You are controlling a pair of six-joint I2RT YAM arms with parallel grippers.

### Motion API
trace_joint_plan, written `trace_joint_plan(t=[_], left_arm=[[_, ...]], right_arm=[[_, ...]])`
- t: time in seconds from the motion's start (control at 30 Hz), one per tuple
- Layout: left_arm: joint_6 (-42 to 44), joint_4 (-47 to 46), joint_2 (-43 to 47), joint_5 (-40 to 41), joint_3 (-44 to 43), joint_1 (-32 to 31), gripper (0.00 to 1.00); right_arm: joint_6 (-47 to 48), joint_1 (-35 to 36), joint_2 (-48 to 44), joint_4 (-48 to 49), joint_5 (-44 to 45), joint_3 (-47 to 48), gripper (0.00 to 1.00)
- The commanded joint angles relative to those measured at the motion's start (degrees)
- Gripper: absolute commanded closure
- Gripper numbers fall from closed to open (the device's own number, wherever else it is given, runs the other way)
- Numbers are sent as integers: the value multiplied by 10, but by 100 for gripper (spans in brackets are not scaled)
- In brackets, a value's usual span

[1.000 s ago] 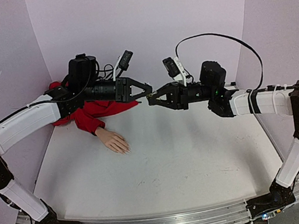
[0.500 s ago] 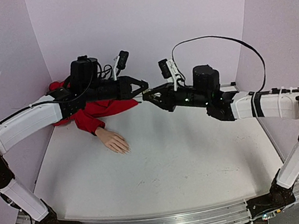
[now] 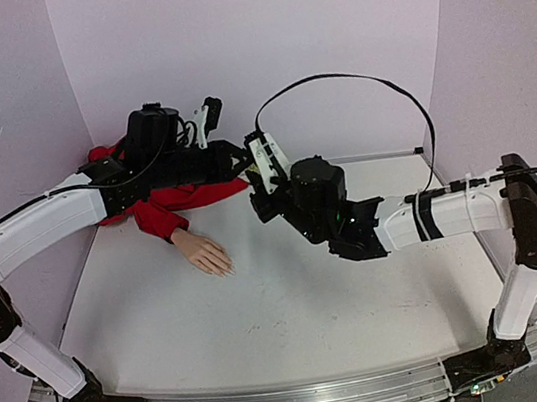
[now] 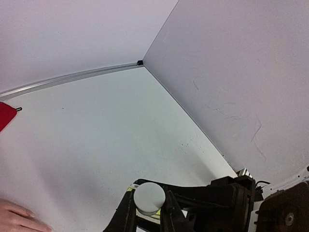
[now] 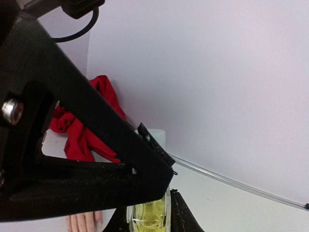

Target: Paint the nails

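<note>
A flat, matte white table [image 3: 295, 308] is enclosed by pale lilac walls. Two white-shelled arms with black joints are bent in over it. The left arm [image 3: 44, 222] is stretched from the near left corner towards the back centre, with its forearm almost level. The right arm [image 3: 452, 212] is folded at the elbow by the right wall, with its wrist turned towards the left arm, so that the two grippers are met above the back of the table.

A crumpled red fabric sleeve [image 3: 161, 209] is seen under the left arm at the back left. From it a smooth, pale peach mannequin hand [image 3: 202, 251] is laid on the table. Its long axis is set on a diagonal from the back left to the near right, and its fingers are pointed towards the near right. The nails [image 3: 225, 267] are found at those fingertips, well apart from both grippers, and are too small to be told apart.

A small bottle [image 5: 149, 209] of clear glass with yellowish contents is gripped by the closed right gripper [image 5: 147, 220]. Its round white cap [image 4: 149, 196] is pinched between the black fingers [image 4: 126, 212] of the left gripper [image 4: 147, 203].
</note>
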State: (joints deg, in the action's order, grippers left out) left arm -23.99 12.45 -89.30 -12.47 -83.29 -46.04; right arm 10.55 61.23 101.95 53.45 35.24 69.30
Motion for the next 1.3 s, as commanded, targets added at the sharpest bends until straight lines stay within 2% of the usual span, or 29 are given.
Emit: trace_joint_plan(t=[0.0,0.1,0.23,0.33,0.47,0.57,0.67,0.8,0.87,1.07,1.27], left_arm=[[18,18,33,-40,-12,-4,78],[25,-5,46,-78,6,8,53],[19,-52,51,-171,24,36,30],[-9,-102,49,-236,42,57,22],[-45,-189,29,-325,52,59,18],[-68,-216,12,-358,45,55,18],[-64,-231,9,-373,42,48,21],[-52,-233,8,-386,36,38,37],[-51,-234,8,-383,38,38,41],[-35,-233,20,-349,58,38,34],[-29,-233,23,-324,64,38,61]], right_arm=[[-44,-40,-84,45,-248,-21,100],[-120,-113,-116,3,-478,-42,100],[-180,-173,-140,-15,-650,-63,100],[-244,-215,-137,-1,-794,-64,100],[-329,-225,-88,33,-950,-26,100],[-390,-225,-48,83,-1007,-2,100],[-407,-226,-30,102,-1004,6,100],[-420,-226,-25,129,-985,4,100],[-421,-226,-28,135,-973,0,100],[-412,-225,-45,141,-949,-15,100],[-392,-227,-71,143,-912,-35,100]])
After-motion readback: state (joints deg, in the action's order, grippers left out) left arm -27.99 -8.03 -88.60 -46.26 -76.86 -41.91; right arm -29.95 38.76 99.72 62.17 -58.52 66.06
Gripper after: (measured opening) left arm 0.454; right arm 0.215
